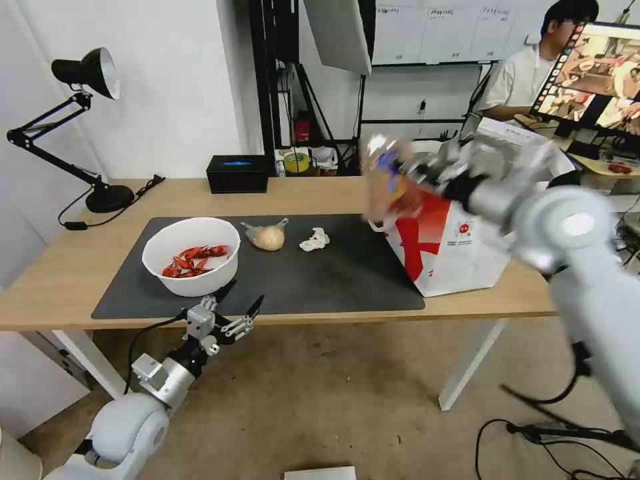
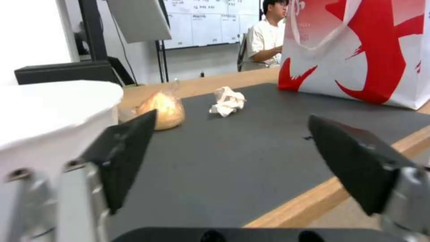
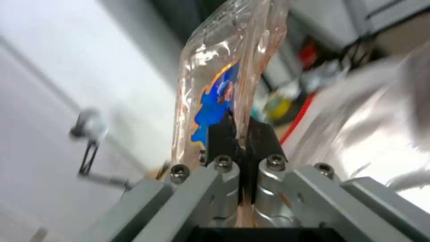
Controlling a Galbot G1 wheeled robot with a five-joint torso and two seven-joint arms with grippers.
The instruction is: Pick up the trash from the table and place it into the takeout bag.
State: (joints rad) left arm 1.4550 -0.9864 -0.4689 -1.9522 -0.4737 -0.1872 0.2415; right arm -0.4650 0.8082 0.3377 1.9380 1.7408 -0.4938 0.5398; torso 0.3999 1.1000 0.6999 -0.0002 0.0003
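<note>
My right claw [image 3: 240, 134] is clenched on the clear tray [image 3: 219, 80], held above the takeout bag [image 1: 460, 247] at 2 o'clock on the table [image 1: 60, 280]. The bowl [image 1: 191, 257], the small bag [image 1: 267, 237] and the tissue [image 1: 315, 240] are left on the mat. My left claw [image 1: 240, 307] waits released at 7 o'clock.

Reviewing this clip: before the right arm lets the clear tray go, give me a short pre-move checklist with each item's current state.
1. Right gripper shut on the clear plastic tray: ok, pinched at its edge.
2. Tray lifted off the table: ok, held in the air.
3. Tray directly over the takeout bag opening: cannot tell; it appears at the bag's near-left top edge.
4. Bag upright on the table: ok.
5. Left gripper clear of the drop: ok, open at the table's front edge beside the white bowl.
6. Table cleared of trash: not ok; bowl, small clear bag and crumpled tissue lie on the mat.
</note>
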